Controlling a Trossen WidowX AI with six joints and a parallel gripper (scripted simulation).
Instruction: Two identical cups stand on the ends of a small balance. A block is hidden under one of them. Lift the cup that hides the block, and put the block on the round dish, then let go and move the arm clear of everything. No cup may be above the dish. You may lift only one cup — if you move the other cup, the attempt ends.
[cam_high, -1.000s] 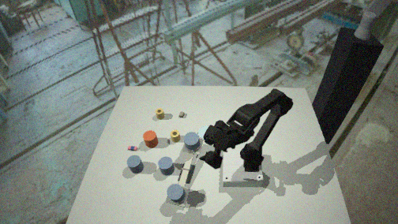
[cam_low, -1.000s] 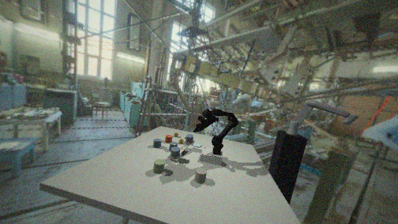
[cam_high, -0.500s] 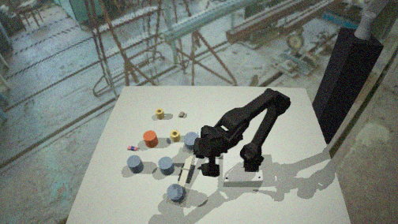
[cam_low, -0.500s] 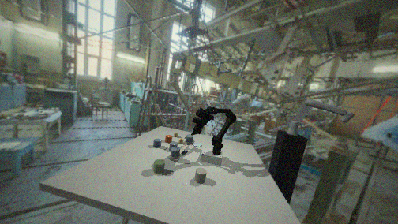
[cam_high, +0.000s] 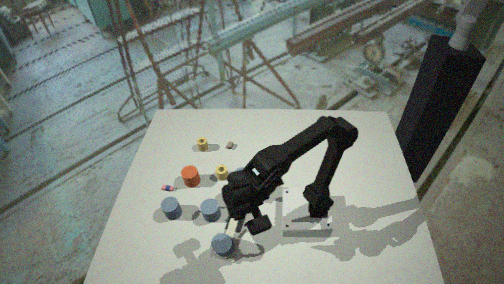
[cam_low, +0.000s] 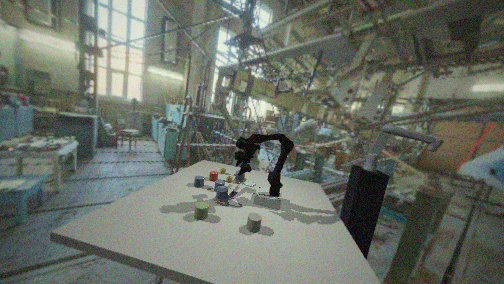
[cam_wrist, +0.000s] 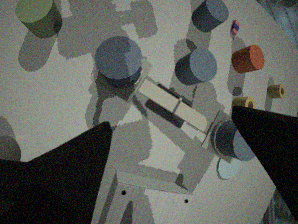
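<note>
One blue-grey cup (cam_high: 221, 244) (cam_low: 221, 193) (cam_wrist: 118, 59) stands on the near end of the balance (cam_wrist: 160, 95). The matching cup (cam_wrist: 231, 142) stands on the far end, partly behind a finger in the wrist view and mostly behind the arm in the top view. The pale round dish (cam_wrist: 227, 169) lies just beyond that far cup; the arm hides it in the top view. My gripper (cam_high: 245, 220) (cam_wrist: 173, 120) is open and empty, pointing down above the balance between the two cups. No block shows under either cup. I cannot tell which end of the balance sits lower.
Two loose blue-grey cylinders (cam_high: 171, 207) (cam_high: 210, 210) stand beside the balance. Beyond are an orange cylinder (cam_high: 190, 176), two yellow hollow pieces (cam_high: 202, 144) (cam_high: 221, 172), a pink-and-blue piece (cam_high: 167, 188) and a small brown piece (cam_high: 229, 145). Green (cam_low: 201, 210) and grey (cam_low: 254, 222) cylinders stand nearer the exterior camera.
</note>
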